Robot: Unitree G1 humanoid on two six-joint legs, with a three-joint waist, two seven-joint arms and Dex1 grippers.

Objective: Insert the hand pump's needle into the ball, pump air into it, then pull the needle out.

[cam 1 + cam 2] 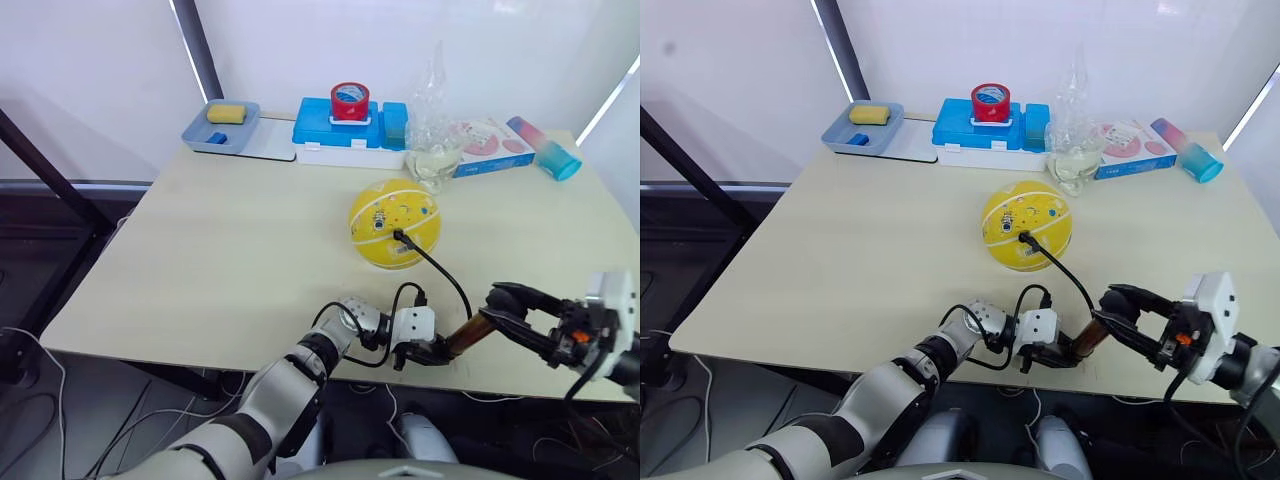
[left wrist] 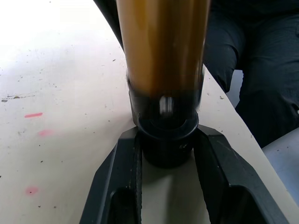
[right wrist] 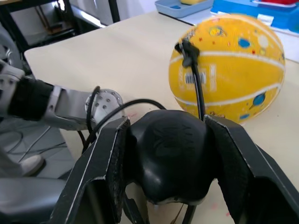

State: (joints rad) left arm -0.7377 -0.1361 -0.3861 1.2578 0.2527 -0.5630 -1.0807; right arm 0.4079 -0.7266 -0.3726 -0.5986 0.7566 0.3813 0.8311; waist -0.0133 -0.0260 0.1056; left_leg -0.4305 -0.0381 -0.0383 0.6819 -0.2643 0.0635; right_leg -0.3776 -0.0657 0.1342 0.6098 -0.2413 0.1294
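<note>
The yellow ball [image 1: 394,223] rests mid-table. The black fitting of the needle [image 1: 399,237] sits against the ball's near side, and the pin itself is hidden. A thin black hose [image 1: 445,272] curves from it down to the hand pump [image 1: 466,334], a bronze cylinder held at a slant near the table's front edge. My left gripper [image 1: 428,350] is shut on the pump's black end cap [image 2: 166,140]. My right gripper [image 1: 500,308] is shut on the pump's rounded black handle [image 3: 168,158] at the other end. The ball [image 3: 229,70] sits just beyond that handle.
Along the back edge stand a blue tray [image 1: 205,136] with a yellow sponge, a blue box [image 1: 350,128] with a red tape roll on top, a clear plastic bag [image 1: 435,140], a pink box [image 1: 490,146] and a blue-pink tumbler [image 1: 545,148]. The pump is held close to the table's front edge [image 1: 300,362].
</note>
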